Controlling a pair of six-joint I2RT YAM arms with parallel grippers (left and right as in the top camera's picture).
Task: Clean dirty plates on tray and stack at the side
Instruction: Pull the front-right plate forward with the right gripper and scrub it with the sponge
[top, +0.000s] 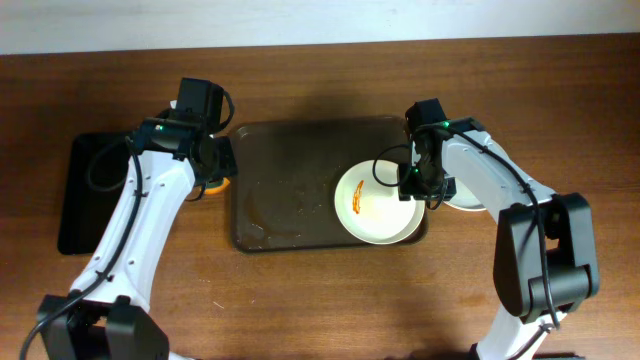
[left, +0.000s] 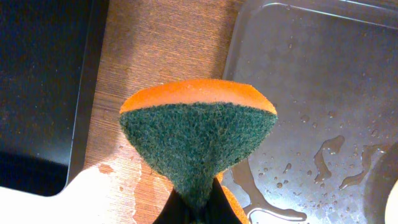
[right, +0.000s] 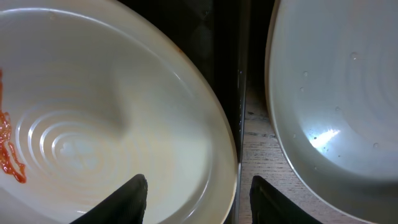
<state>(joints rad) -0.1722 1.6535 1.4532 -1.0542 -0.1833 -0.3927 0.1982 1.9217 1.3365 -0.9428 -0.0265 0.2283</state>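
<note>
One black tray (top: 85, 190) lies far left on the bench (top: 300, 300). Beside it the left gripper (left: 194, 213) is clamped on a sponge (left: 199, 137), over bare wood just left of the tray (top: 290, 190). The tray's wet floor holds a single smeared plate (top: 378, 203) at its right end, sauce (right: 9, 149) not yet wiped. The right gripper (right: 196, 202) stands apart, astride that plate's rim. Just right of the tray sits a clean-looking side plate (right: 336, 93); whether another lies beneath it I cannot tell. By my judgement the task is mostly done, with one plate left to scrub and stack.
</note>
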